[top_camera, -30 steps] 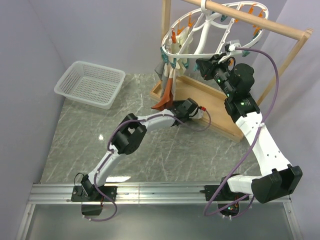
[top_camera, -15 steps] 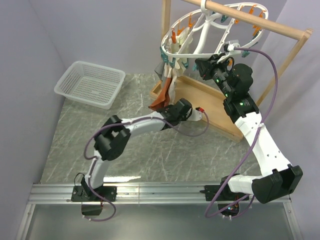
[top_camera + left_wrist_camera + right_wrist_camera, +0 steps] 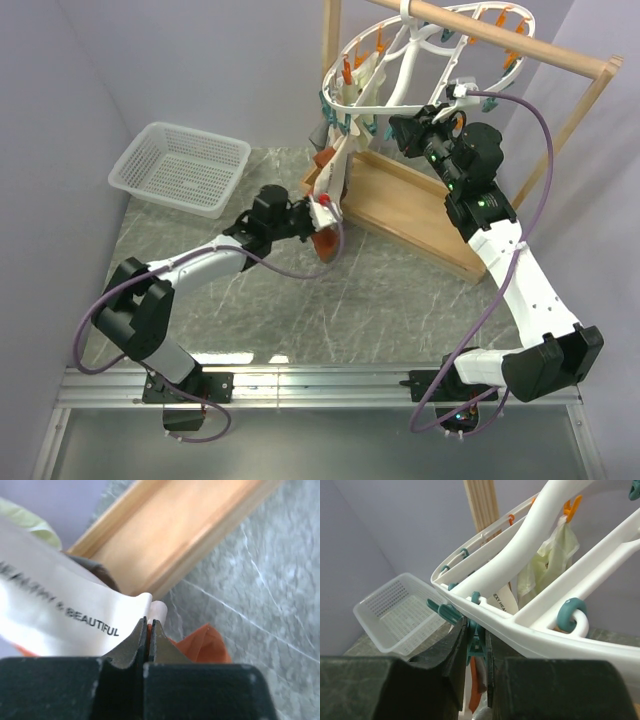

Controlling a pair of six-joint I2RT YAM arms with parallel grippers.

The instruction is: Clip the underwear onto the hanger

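Pinching the orange cloth beside the waistband, left gripper [image 3: 148, 626] is clamped tight on the underwear [image 3: 70, 607], which hangs long-ways off the hanger [image 3: 520, 565] rim, orange end down, while right gripper [image 3: 475, 631] squeezes a teal clothespin [image 3: 476, 649] up there.

The desk [image 3: 380, 300] is a grey, marble-veined slab running back to the lilac walls. At its far left corner sits a white plastic basket [image 3: 180, 167], its mesh bottom flat on the stone. At the far right rests the flat wooden base [image 3: 410, 205] of the frame, set at a slant. An aluminium rail [image 3: 320, 385] lines the near edge. The underwear [image 3: 325, 240] dangles low beside the base; whether it touches the desk, I cannot tell.
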